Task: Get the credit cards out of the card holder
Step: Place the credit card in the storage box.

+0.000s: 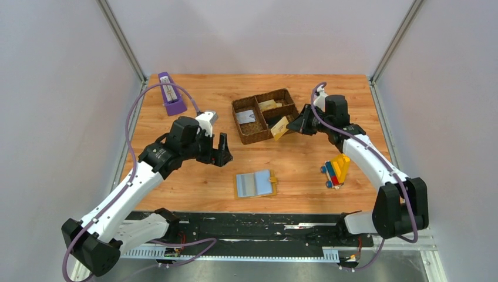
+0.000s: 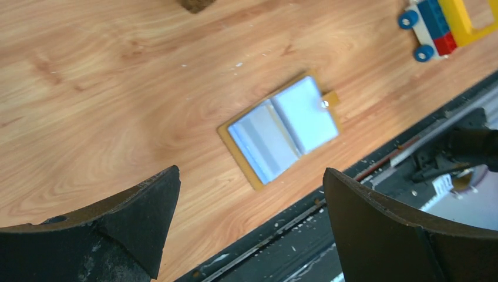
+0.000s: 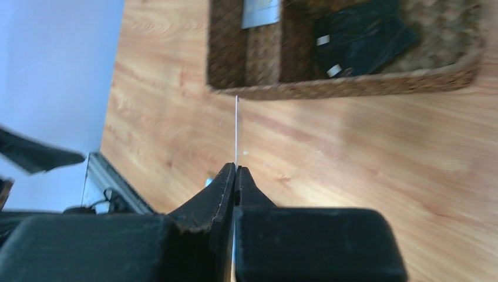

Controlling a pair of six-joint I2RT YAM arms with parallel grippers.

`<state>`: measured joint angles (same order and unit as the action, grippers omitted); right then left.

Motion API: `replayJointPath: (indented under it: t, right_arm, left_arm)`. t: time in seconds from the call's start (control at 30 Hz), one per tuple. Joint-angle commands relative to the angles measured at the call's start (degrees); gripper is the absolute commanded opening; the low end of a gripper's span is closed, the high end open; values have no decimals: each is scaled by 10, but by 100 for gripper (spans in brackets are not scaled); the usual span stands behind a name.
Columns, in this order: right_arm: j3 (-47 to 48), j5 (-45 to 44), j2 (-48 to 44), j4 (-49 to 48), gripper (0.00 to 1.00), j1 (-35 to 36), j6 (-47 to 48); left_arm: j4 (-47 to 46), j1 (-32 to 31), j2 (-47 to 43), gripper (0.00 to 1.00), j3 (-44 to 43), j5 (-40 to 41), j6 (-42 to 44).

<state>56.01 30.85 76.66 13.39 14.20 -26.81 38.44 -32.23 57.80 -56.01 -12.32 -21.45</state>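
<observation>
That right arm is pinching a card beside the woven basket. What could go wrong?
The right gripper pinches the card by one edge, so it might slip or twist. The card sits near the rim of the woven tray and could catch there. The card holder lies open, unheld, the left gripper open above the table; it may slide in later pulls.
</observation>
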Motion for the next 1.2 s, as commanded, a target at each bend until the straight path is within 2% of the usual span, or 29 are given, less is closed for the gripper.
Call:
replayJointPath:
  t: [0.0,0.33,0.6,1.17]
  right_arm:
    - [35,-70,46,-70,0,-20,-29]
    - [93,-57,179,-177,0,-31,-70]
    - [127,-44,258,-200,0,-31,-90]
    - [130,-4,322,-235,0,-34,-116]
  left_arm:
    - [21,-2,-15,100,-13,77,22]
    - [20,-2,-12,100,-15,58,29]
    - [35,-2,-20,100,-16,76,41]
    - [31,-2,-17,100,-17,77,40]
